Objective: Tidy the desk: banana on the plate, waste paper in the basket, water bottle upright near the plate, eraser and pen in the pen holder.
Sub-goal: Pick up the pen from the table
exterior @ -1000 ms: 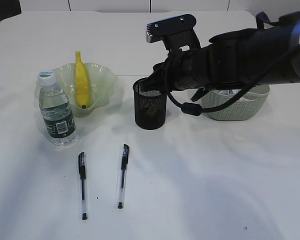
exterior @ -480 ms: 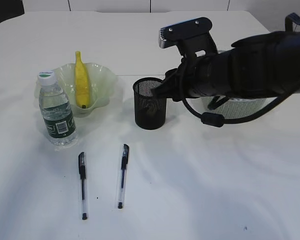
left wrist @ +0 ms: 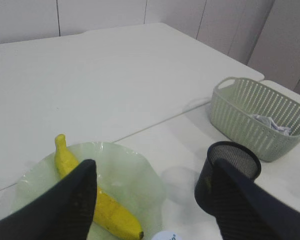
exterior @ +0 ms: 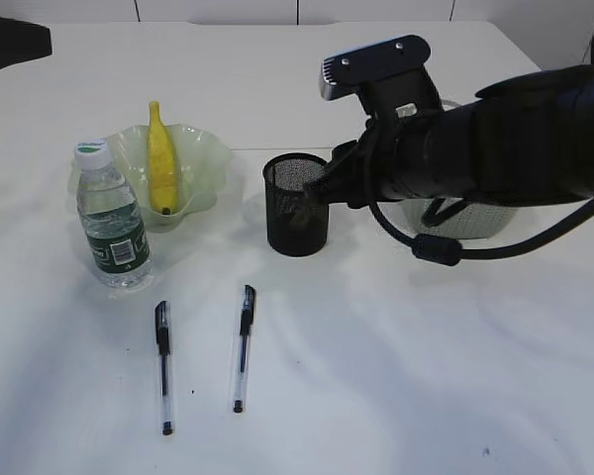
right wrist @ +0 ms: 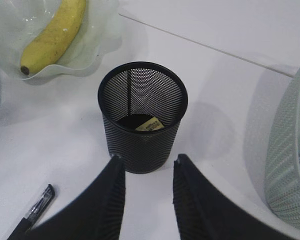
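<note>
Down inside the pen holder (right wrist: pixel 142 117) eraser (right wrist: pixel 150 125) is lying, right pincer (right wrist: pixel 146 200) hovering released, empty, two pens (exterior: pixel 243 346) lying on bench (exterior: pixel 396 376), left pincer (left wrist: pixel 155 200) gaping too

Mostly hidden behind the right arm in the exterior view: basket (exterior: pixel 475 220), only a strip of its perforated wall showing. Cut off in the right wrist view: plate (right wrist: pixel 97 50), banana (right wrist: pixel 52 35) and one pen (right wrist: pixel 32 212). Barely seen at the left wrist view's bottom edge: water bottle (left wrist: pixel 162 236) cap. Too small to read: bottle label print.
</note>
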